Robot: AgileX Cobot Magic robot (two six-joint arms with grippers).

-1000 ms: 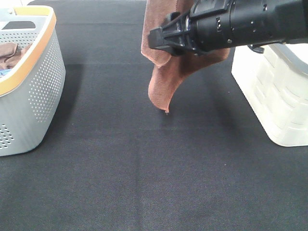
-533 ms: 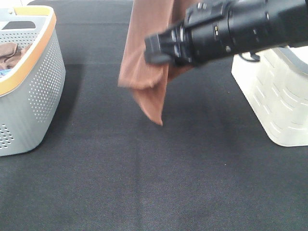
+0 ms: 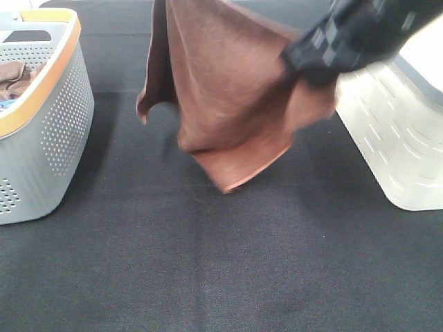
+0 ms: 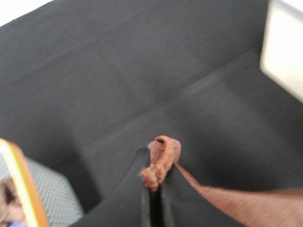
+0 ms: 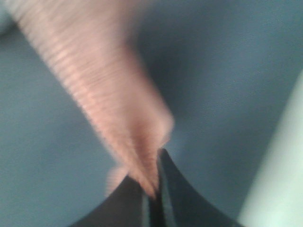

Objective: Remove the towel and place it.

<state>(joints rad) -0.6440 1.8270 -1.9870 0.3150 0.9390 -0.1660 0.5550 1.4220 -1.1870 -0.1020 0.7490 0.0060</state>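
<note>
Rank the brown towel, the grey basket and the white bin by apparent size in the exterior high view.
1. brown towel: largest, though it is held up, likely nearer the camera.
2-3. grey basket and white bin: they look alike and the frame cuts both off, so unranked.

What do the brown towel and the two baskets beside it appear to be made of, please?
Towel: soft matte cloth, possibly microfibre; it drapes in folds. Grey basket: seemingly rigid plastic, with perforated walls and an orange rim. White basket: probably moulded plastic, smooth and glossy, with ribbed sides.
</note>
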